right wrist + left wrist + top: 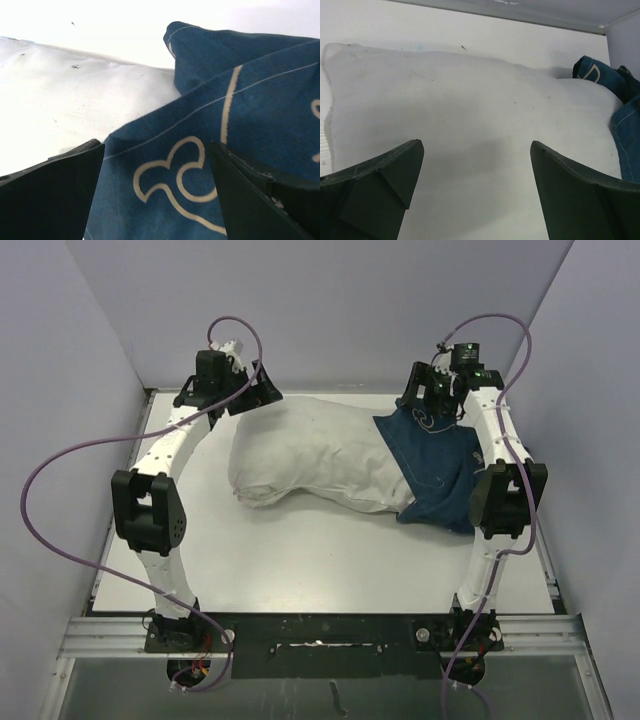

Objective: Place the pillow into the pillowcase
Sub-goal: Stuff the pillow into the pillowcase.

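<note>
A white table (330, 560) walled in pale grey lies under my two arms, both bowed outward and reaching far. My left gripper (476, 150), at eleven o'clock, hangs over the bare end of the one pillow (300, 455), jaws spread wide and holding nothing; my right gripper (157, 147), at one o'clock, gapes equally empty over the one pillowcase (440, 465). The pillow lies across the table's middle, only its three o'clock end inside the pillowcase.

Left arm (172, 448), right arm (500, 430): white links, black joint housings (148, 510). Purple cable (40, 480) looped off each. Left gripper (476, 145) fingers (375, 185) matte black, wedge-shaped, edges scuffed.
</note>
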`<state>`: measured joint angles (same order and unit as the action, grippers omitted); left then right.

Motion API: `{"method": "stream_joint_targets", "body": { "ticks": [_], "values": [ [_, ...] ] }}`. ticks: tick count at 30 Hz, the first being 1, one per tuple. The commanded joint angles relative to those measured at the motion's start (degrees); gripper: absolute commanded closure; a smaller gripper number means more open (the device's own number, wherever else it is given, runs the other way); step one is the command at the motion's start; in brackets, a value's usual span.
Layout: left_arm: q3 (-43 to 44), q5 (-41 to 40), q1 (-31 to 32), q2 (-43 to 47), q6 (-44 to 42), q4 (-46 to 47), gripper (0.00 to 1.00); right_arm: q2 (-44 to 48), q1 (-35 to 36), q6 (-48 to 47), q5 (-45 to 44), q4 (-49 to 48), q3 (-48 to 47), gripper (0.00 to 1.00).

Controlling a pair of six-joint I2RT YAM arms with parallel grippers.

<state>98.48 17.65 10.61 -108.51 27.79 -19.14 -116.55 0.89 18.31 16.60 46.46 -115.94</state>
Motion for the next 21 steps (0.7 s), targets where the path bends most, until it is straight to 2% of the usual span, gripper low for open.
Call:
{"method": "stream_joint_targets", "body": {
  "ticks": [1, 3, 4, 6, 7, 9, 12, 16, 19, 21],
  "values": [
    [4.25, 4.49, 1.41, -5.36, -0.67, -5.49, 0.12, -0.26, 0.73, 0.13, 2.07, -2.45, -3.05, 0.19],
    [3.61, 9.22, 2.16, -6.92, -0.55, -5.3, 0.14, 1.17, 1.23, -2.97, 7.03, -3.62, -2.89, 0.35],
    [3.09, 12.03, 2.62, -7.69, -0.31, -4.86, 0.16, 1.9, 1.57, -4.11, 9.3, -4.19, -3.12, 0.47],
    [2.2, 16.49, 3.72, -9.25, 0.1, -3.79, 0.24, 2.77, 2.63, -7.01, 13.44, -4.04, -5.2, 0.87],
    [2.1, 18.18, 4.09, -10.21, -0.07, -3.94, 0.29, 2.86, 3.07, -8.32, 16.02, -3.53, -6.58, 0.99],
    [1.55, 21.39, 4.41, -11.41, 0.05, -3.76, 0.44, 3.11, 3.72, -11.18, 22.71, -3.38, -8.26, 1.0],
    [-0.09, 25.08, 4.41, -11.75, 1.17, -1.14, 0.61, 3.5, 5.01, -12.75, 30.61, -3.9, -9.74, 1.0],
    [-3.37, 30.01, 4.65, -10.97, 5.87, 8.21, 0.83, 3.53, 10.57, -10.19, 40.56, -7.72, -8.9, 1.0],
    [-5.74, 32.82, 5.76, -10.26, 10.09, 16.37, 0.92, 1.73, 20.23, -7.85, 45.69, -10.54, -8.35, 1.0],
    [-7.75, 33.07, 6.47, -9.36, 12.99, 20.78, 0.94, 0.33, 25.74, -6.59, 47.77, -12.1, -7.2, 1.0]
  ]
}}
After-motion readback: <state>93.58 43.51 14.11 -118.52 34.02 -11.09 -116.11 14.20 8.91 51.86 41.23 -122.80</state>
